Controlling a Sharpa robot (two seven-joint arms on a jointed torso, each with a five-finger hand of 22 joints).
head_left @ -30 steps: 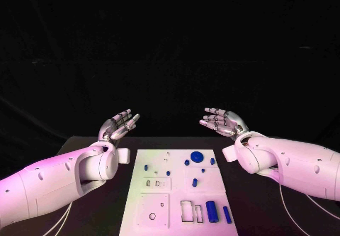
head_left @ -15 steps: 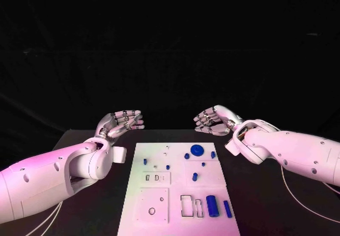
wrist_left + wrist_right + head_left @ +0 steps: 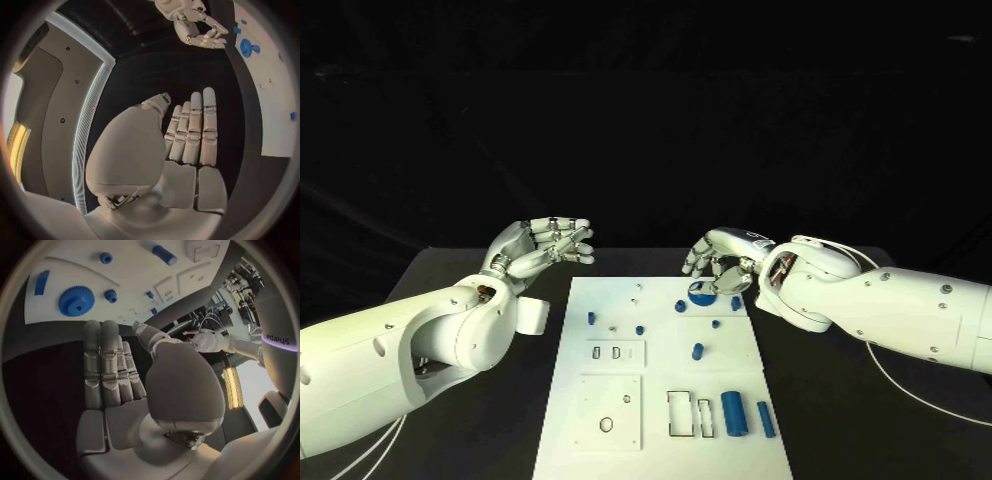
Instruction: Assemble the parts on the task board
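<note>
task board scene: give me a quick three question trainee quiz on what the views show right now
1. True or false: the right hand holds a blue part.
2. Which hand hovers over the blue gear? A) left hand B) right hand
3. Fill in: the long blue cylinder lies at the task board's ____ end, by the robot.

Key: 1 false, both it and the left hand hold nothing, fingers apart in the wrist views. 2 B. 3 near.

Right hand (image 3: 721, 265) above blue gear (image 3: 702, 291)
</note>
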